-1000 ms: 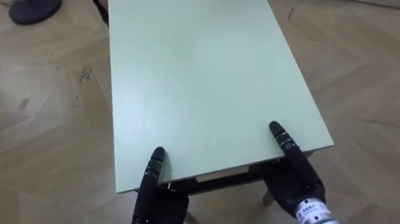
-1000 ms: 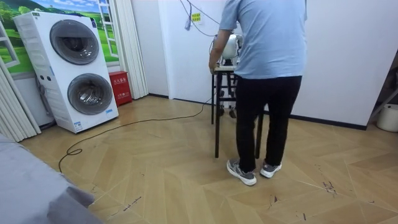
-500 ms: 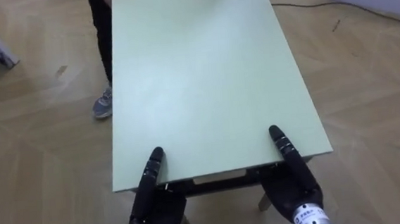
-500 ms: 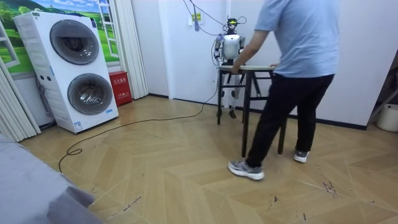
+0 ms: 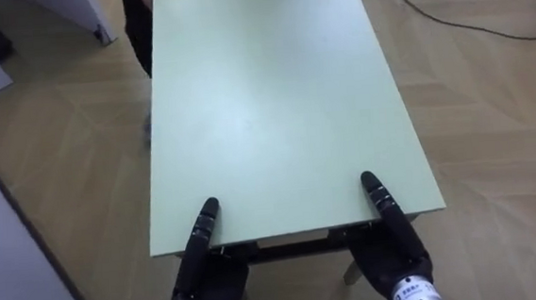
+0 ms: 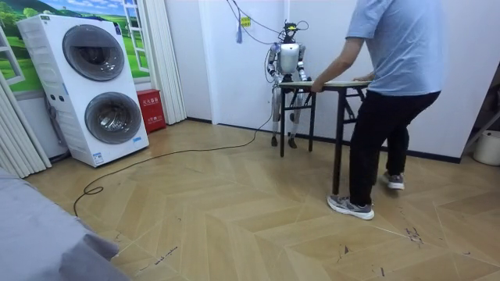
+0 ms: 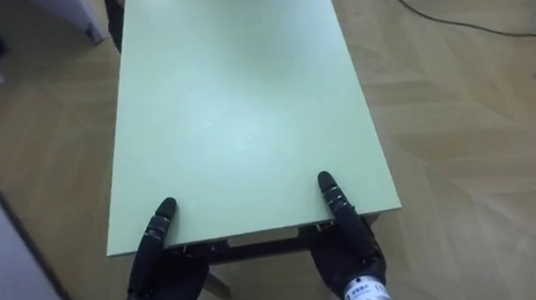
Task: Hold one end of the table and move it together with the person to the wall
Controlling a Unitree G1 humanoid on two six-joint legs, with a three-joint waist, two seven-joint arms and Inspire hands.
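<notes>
Pale herringbone wood floor (image 6: 219, 226) runs to a white wall, with a stacked white washer and dryer (image 6: 90, 86) at the room view's left. Near the wall stands the pale green rectangular table with dark metal legs (image 5: 265, 103), held between the robot at one short end and a person in a light blue shirt and dark trousers (image 6: 391, 86) at the other. The person grips the far edge with arms out and feet apart, as in a stride.

From the eye views, the left hand (image 5: 205, 268) and the right hand (image 5: 393, 245) each take the near short edge by a corner. Each lays its thumb flat on the tabletop while the rest of the hand reaches beneath the edge, so both clamp the board between thumb and fingers. The tabletop itself is bare.

Judging by this, the grasp is done on both sides and the carry looks to be under way. Whether the legs clear the floor cannot be told. What remains is to go on with the person and set the table down; no destination is marked.
</notes>
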